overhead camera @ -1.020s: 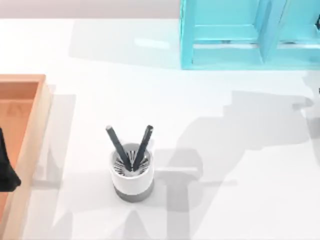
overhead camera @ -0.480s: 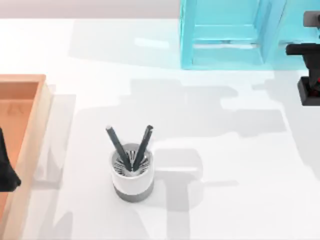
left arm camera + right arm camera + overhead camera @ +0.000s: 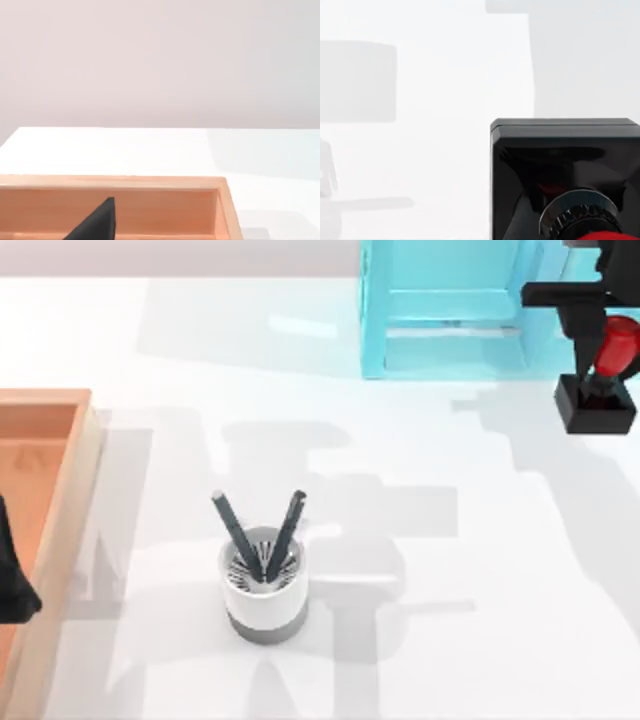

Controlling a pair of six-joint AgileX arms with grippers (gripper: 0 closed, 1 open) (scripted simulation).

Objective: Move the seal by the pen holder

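At the far right of the table: my right gripper (image 3: 602, 358) is above the white surface, in front of the blue shelf (image 3: 450, 310).
Step in hand: I judge this is the carrying step; the seal (image 3: 598, 390) is off the table and travels with my right arm.
State of my right fingers: they are clenched on the red knob of the seal, and the black square base hangs below them, a little tilted.
Seal relative to the fingers: the knob sits between my fingers; in the right wrist view the seal (image 3: 565, 175) is directly under the camera, base toward the table.
Where the seal is: near the right edge of the top view, well apart from the pen holder (image 3: 263, 585).
Pen holder: it stands upright left of the middle, toward the near edge, with two dark pens (image 3: 262, 530) leaning out of it.
Next move: I think I must bring the seal across to the left and nearer, then lower it just beside the cup.
What it calls for: keeping clear of the pens, setting the base flat, and only then loosening the fingers.
Left arm: parked at the left edge over the wooden tray (image 3: 45, 500); a dark tip of my left gripper (image 3: 95, 222) is above that tray, and I cannot tell the state of it.
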